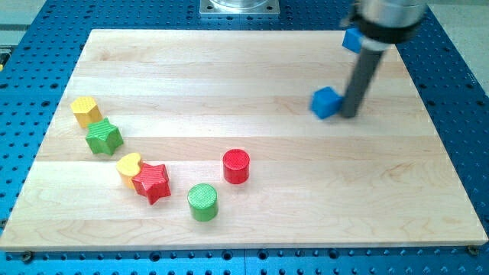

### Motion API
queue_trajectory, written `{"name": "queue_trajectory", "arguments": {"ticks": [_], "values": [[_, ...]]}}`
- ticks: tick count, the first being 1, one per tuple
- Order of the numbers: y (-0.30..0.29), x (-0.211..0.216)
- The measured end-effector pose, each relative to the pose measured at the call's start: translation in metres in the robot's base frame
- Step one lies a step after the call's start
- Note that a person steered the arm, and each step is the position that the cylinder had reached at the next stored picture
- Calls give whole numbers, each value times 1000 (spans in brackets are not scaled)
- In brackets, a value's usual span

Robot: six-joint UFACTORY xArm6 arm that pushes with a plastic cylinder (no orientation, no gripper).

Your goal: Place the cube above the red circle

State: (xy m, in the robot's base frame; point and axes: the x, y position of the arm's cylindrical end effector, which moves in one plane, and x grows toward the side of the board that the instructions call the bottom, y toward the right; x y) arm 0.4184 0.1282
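Just left of the tip (348,114), touching it, sits the blue cube (325,102), with the red circle (236,166) well down-left; the gripperless rod holds nothing.

My tip (348,114) rests on the wooden board (229,69) just right of the blue cube (325,102), seemingly touching it. A second blue block (351,39) sits partly hidden behind the rod near the view's top. The red circle (236,166) lies well apart, lower left.
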Motion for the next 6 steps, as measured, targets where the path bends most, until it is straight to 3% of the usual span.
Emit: {"name": "queue_trajectory", "arguments": {"ticks": [1,2,3,4,6], "values": [[-13,12],[25,-34],[-30,-46],[-60,-4],[-112,25]]}}
